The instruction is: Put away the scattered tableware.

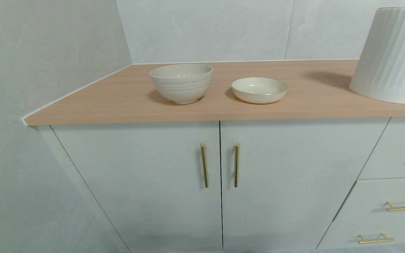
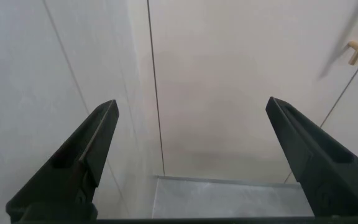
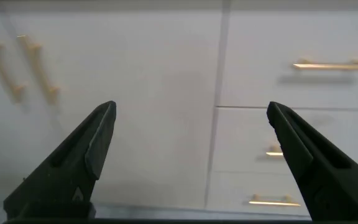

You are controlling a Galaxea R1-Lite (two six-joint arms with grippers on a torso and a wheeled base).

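On the light wooden countertop (image 1: 118, 105), a deep beige ribbed bowl (image 1: 181, 82) sits left of a shallow cream dish (image 1: 259, 90), near but apart. A tall white fluted container (image 1: 392, 56) stands far right. The left gripper (image 2: 191, 104) and right gripper (image 3: 191, 106) face the white cabinet fronts (image 1: 146, 182), fingers spread wide, holding nothing.

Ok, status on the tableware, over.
Left end effector, right end effector open, empty. Bowl, shallow dish on countertop, untouched. Cabinet doors shut.

1. The left gripper (image 2: 191, 102) has two matte black fingers (image 2: 79, 162), each a flat-sided wedge narrowing to a blunt tip.
2. The right gripper (image 3: 190, 106) is of the same build (dark, plain, angular), its wedges showing slightly greyer inner faces.
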